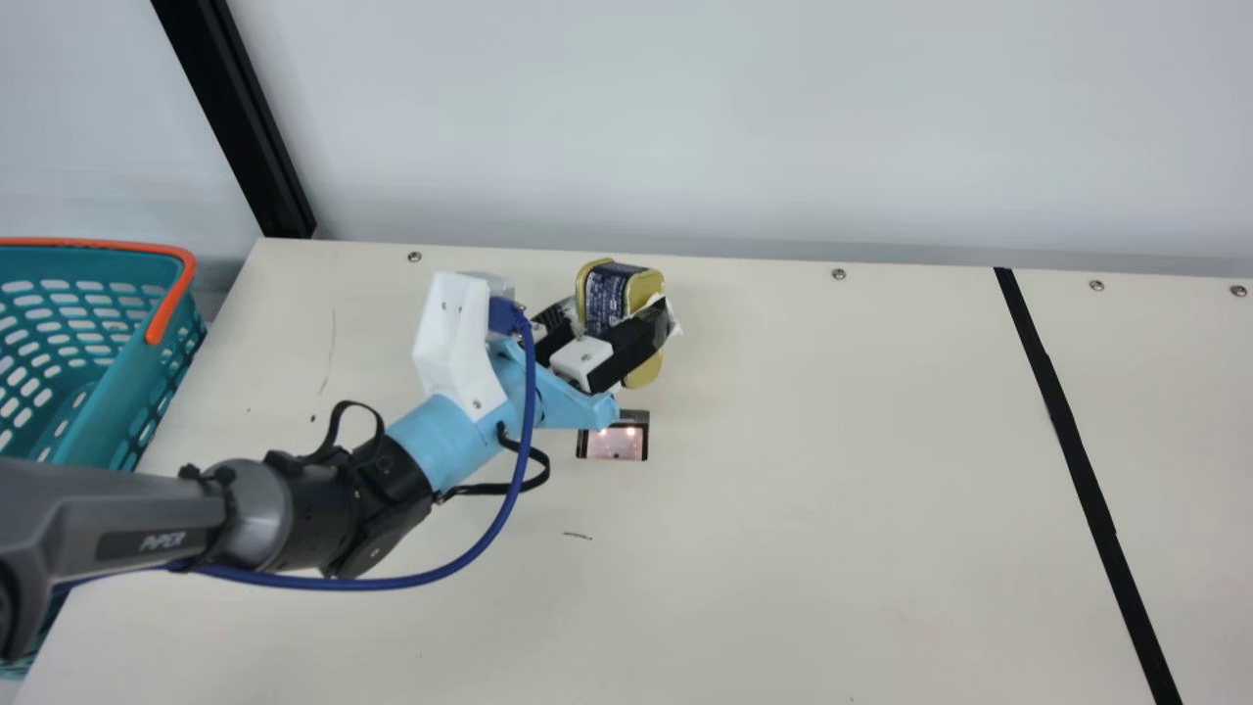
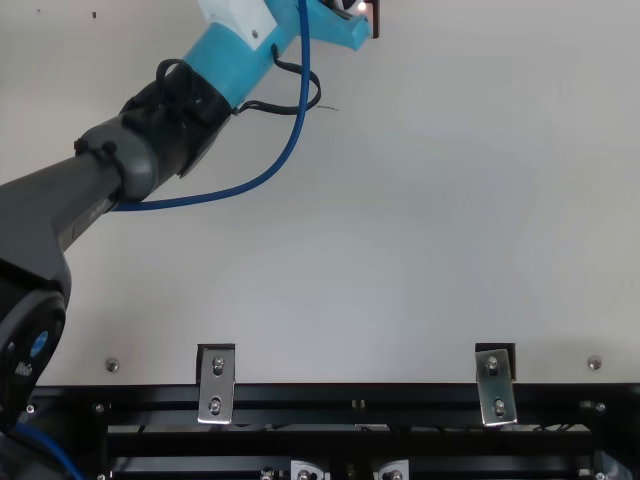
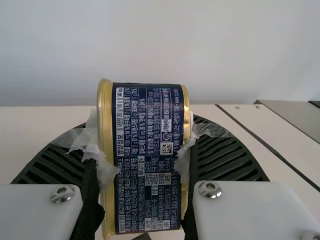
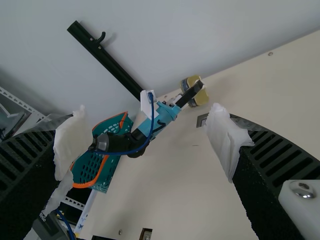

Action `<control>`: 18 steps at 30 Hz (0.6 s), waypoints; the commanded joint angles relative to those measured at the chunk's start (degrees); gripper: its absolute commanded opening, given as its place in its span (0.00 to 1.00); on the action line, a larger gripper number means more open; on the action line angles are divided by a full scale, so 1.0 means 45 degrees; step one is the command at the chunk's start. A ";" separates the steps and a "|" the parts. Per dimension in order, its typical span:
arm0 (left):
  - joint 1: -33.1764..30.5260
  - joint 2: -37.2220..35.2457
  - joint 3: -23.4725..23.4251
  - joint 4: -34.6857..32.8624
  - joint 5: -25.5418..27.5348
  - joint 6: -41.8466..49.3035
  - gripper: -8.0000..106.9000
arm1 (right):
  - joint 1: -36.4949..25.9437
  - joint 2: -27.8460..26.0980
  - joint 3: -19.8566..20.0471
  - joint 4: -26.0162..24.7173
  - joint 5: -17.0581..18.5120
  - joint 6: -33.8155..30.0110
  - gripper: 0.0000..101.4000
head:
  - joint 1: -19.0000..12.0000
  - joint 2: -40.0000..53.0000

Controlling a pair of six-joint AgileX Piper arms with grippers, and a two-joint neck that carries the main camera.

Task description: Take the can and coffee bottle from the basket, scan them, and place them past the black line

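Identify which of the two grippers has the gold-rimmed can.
The left gripper: its fingers press against opposite sides of the gold-rimmed can. What sets it apart is that the right gripper stands open, holding nothing.

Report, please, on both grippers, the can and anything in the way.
Left gripper: jaws shut on can, short of black line. Right gripper: jaws open, empty. In the way: perhaps small scanner, low, near can.

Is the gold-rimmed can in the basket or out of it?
Out. The can is clamped in the left gripper, over the table and away from the basket.
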 commanded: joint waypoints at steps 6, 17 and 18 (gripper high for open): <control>-0.0193 -0.0124 0.0302 -0.0077 -0.0095 0.0401 0.16 | 0.0000 0.0000 0.0000 0.0000 0.0000 0.0000 1.00 | -0.0043 -0.0113; 0.0022 -0.1062 0.2144 -0.0170 -0.1160 0.1581 0.16 | 0.0000 0.0000 0.0000 0.0000 0.0000 0.0000 1.00 | -0.0043 -0.0113; 0.0058 -0.1158 0.2287 -0.0172 -0.1263 0.1658 0.16 | 0.0000 0.0000 0.0000 0.0000 0.0000 0.0000 1.00 | -0.0043 -0.0113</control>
